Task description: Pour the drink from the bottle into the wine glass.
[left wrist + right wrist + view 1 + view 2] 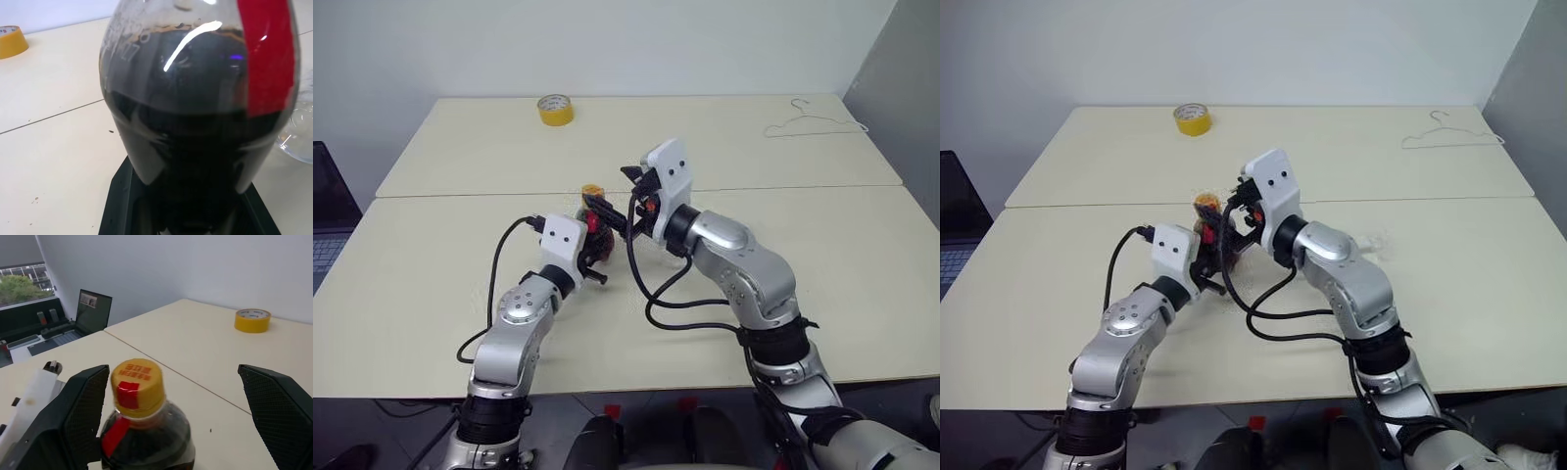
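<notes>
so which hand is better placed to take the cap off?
Right. The right hand is open with its fingers either side of the yellow cap; the left hand is shut on the bottle, steadying it.

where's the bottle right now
Mid-table, the bottle stands in the shut left gripper, with the open right gripper around its cap.

Two cream tables (862,284) pushed together, seam running left-right.
Far table: yellow tape roll (555,110) far left-centre, wire hanger (815,121) far right. Wine glass (299,132) stands near the seam, middle.
</notes>
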Robot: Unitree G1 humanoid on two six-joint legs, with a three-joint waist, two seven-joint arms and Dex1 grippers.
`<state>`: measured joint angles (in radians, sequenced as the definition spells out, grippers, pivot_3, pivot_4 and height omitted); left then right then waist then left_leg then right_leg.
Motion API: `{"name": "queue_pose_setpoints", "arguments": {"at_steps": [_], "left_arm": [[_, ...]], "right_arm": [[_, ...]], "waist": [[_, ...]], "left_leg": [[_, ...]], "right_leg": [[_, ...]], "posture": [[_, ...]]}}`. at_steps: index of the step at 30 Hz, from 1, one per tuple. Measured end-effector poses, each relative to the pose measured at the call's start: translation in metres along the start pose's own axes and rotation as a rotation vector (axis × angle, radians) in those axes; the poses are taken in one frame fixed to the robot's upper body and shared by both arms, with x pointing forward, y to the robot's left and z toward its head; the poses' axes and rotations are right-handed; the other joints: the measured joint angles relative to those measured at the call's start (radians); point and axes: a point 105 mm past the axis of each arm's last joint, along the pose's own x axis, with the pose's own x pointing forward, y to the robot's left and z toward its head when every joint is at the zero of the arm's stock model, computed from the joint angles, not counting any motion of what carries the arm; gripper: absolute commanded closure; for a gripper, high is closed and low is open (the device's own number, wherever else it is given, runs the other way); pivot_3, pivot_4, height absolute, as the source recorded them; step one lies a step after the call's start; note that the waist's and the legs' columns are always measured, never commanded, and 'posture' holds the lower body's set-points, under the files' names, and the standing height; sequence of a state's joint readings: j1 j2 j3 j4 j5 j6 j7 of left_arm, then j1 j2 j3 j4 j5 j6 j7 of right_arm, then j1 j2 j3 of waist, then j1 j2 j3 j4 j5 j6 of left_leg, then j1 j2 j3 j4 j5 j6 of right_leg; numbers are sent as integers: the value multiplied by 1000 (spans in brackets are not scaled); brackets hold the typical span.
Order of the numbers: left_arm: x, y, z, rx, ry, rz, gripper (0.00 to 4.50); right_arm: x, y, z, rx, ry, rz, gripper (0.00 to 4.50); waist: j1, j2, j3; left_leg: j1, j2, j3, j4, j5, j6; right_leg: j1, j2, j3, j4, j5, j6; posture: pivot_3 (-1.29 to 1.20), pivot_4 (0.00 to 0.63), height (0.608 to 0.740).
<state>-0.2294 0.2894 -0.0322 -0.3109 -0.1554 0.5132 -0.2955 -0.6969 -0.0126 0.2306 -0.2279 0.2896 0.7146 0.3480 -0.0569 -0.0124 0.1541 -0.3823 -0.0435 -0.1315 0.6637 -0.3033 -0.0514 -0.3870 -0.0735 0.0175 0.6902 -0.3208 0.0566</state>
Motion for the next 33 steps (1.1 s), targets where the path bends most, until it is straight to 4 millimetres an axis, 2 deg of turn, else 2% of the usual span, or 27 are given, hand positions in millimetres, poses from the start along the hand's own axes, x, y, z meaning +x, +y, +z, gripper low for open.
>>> {"name": "queue_pose_setpoints", "arguments": {"at_steps": [5,11,14,21,22,28,33], "left_arm": [[1,1,-1,0,5,2,3813],[2,1,1,2,-2,0,3814],[2,1,2,3,-4,0,3814],[2,1,2,3,-5,-1,3814],[2,1,2,4,-5,-1,3814],[2,0,2,3,-5,-4,3817],[0,-4,-4,-7,13,-22,3847]], "right_arm": [[2,7,-1,-4,5,20,0],[3,6,-1,-2,5,10,0],[3,6,-2,-1,5,10,590],[4,8,-2,4,4,20,3117],[3,8,-2,4,3,22,3269],[1,5,-4,-15,4,50,3272],[-1,-5,-10,-101,19,192,3272]], "waist": [[0,0,0],[0,0,0],[0,0,0],[0,0,0],[0,0,0],[0,0,0],[0,0,0]], "left_leg": [[0,0,0,0,0,0],[0,0,0,0,0,0],[0,0,0,0,0,0],[0,0,0,0,0,0],[0,0,0,0,0,0],[0,0,0,0,0,0],[0,0,0,0,0,0]], "right_leg": [[0,0,0,0,0,0],[0,0,0,0,0,0],[0,0,0,0,0,0],[0,0,0,0,0,0],[0,0,0,0,0,0],[0,0,0,0,0,0],[0,1,0,0,0,0]], "posture": [[0,150,740],[0,150,740],[0,150,740],[0,150,740],[0,150,740],[0,150,740],[0,150,740]]}}
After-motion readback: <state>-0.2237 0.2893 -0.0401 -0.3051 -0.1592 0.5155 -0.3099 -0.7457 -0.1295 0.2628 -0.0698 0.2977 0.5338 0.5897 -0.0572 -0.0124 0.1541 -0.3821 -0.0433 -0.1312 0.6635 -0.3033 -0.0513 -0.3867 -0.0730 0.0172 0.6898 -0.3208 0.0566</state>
